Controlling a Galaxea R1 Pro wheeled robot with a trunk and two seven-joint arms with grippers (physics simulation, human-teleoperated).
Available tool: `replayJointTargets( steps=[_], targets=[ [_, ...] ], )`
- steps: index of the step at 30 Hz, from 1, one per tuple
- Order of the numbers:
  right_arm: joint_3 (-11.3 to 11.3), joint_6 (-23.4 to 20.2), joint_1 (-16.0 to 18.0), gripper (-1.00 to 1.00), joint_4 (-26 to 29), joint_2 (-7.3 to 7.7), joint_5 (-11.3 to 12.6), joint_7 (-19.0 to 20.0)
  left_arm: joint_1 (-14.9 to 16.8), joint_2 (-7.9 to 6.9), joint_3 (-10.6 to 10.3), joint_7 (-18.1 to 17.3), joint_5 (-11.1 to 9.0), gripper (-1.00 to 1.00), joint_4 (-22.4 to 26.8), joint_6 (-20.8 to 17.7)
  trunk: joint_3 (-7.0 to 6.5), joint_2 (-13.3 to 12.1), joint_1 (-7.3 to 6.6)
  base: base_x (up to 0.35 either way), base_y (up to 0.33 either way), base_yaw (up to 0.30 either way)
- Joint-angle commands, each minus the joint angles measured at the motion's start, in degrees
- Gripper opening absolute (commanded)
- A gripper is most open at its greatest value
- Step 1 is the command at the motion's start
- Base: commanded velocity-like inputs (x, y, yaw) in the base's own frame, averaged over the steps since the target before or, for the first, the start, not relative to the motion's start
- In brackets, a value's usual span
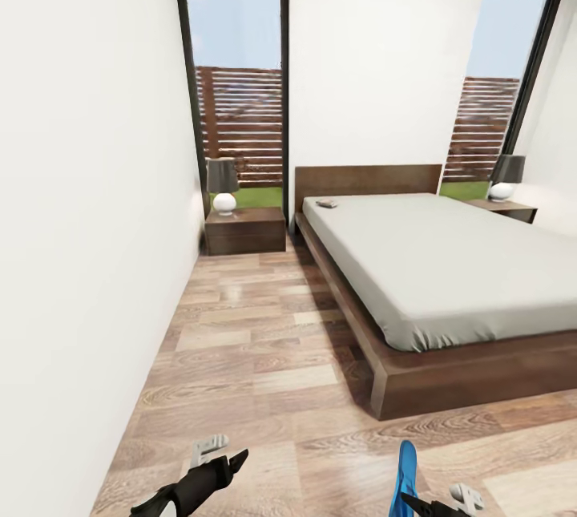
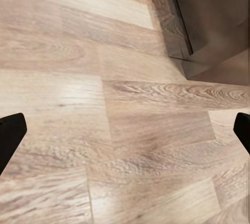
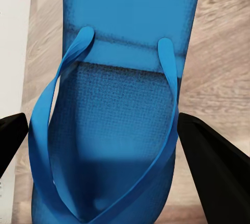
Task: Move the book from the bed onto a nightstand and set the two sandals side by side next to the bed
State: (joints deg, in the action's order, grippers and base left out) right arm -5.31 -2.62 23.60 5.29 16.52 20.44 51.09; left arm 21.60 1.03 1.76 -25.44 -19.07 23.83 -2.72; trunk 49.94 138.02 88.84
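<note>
Right hand pinches a blue sandal above the wood-plank floor, off the bed's foot corner. Left hand spread, holding nothing. Book lies at the mattress's head-end corner, near the nightstand.

A bright blue sandal is seen between the black jaws of the right gripper (strap side facing the camera), with wood-plank floor visible behind it.
</note>
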Motion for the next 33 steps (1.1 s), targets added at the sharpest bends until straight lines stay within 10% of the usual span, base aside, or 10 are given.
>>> replayJointTargets(
  steps=[1,33],
  targets=[
    [-0.43,-0.28,0.02,-1.0,-0.02,0.0,-0.22,0.23,0.02,0.02,0.18,-0.27,-0.36,1.0,-0.01,-0.28,-0.13,-0.39,-0.24,0.0,0.0,0.0],
    [-0.44,-0.19,0.02,-1.0,0.07,0.0,-0.22,0.03,0.02,0.06,0.17,-0.27,-0.36,1.0,-0.01,-0.28,-5.87,-13.22,-7.27,0.0,0.0,-0.013]
  ],
)
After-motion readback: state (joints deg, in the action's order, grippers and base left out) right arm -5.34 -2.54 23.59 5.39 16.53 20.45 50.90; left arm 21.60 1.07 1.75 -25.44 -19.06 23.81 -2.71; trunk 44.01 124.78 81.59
